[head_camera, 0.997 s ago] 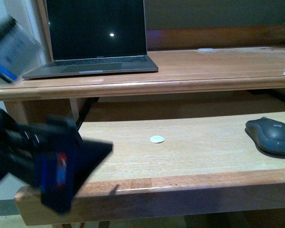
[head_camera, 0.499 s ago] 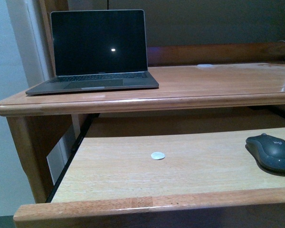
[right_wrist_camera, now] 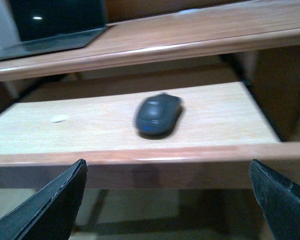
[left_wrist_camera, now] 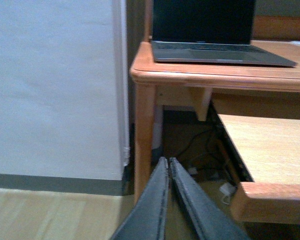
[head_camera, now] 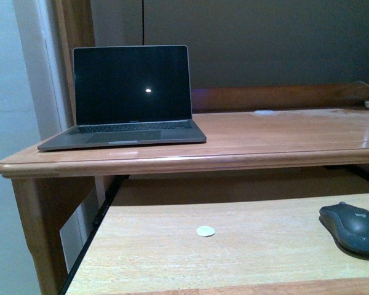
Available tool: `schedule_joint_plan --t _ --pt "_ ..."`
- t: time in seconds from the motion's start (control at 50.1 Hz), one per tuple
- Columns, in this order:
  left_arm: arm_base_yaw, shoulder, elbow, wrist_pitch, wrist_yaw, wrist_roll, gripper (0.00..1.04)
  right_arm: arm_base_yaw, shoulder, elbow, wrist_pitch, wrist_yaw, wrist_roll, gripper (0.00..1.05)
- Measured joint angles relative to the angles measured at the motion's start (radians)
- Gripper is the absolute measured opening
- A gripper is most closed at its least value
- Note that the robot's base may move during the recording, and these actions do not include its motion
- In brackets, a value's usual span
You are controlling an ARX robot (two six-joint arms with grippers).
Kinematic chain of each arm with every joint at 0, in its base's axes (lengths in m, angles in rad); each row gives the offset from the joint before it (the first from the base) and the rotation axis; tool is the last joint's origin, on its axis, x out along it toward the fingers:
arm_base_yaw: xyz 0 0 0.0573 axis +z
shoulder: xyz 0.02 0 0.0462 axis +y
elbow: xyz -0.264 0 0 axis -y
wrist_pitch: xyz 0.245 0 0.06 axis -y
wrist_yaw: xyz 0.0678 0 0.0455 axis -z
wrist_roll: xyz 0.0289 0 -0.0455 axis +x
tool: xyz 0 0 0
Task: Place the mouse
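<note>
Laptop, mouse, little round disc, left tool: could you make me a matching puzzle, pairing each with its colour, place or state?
1 laptop
2 mouse
3 round disc
4 left tool

A shut, low beside the desk leg
B white, on the pull-out shelf
C open, on the desk top
D dark grey, on the pull-out shelf

Pairs: 1-C, 2-D, 3-B, 4-A

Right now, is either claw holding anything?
Nothing is held. The left gripper is shut empty, the right gripper open; the mouse lies free on the shelf.
</note>
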Motion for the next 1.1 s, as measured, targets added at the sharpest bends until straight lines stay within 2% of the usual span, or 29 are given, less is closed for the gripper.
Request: schedule_joint_plan --t 0.04,0.1,0.16,0.359,0.479,0.578,0.778,1.097 --pt "0.065 -0.011 -0.009 -0.001 0.076 0.005 0.03 0.02 0.076 0.016 0.067 -0.015 0.028 0.97" --pt "0.115 -0.017 -0.019 -0.002 0.088 0.006 0.03 0.067 0.217 0.06 0.2 0.02 0.059 0.97" --pt "0.124 -0.025 -0.026 -0.002 0.102 0.006 0.03 0.112 0.342 0.114 0.308 0.077 0.068 0.97" --pt "0.126 -0.039 -0.043 -0.002 0.103 0.007 0.03 0.268 0.621 0.241 0.465 0.209 0.052 0.97" --pt "0.126 -0.046 -0.049 -0.001 0.103 0.007 0.03 0.346 0.766 0.315 0.487 0.274 0.012 0.97" --pt "0.127 -0.077 -0.081 0.002 0.103 0.007 0.03 0.374 0.875 0.367 0.473 0.313 -0.022 0.97" --pt "0.127 -0.086 -0.093 0.002 0.103 0.007 0.03 0.365 1.064 0.486 0.408 0.405 -0.126 0.97" --pt "0.127 -0.086 -0.093 0.002 0.103 0.006 0.03 0.347 1.204 0.612 0.32 0.473 -0.228 0.97"
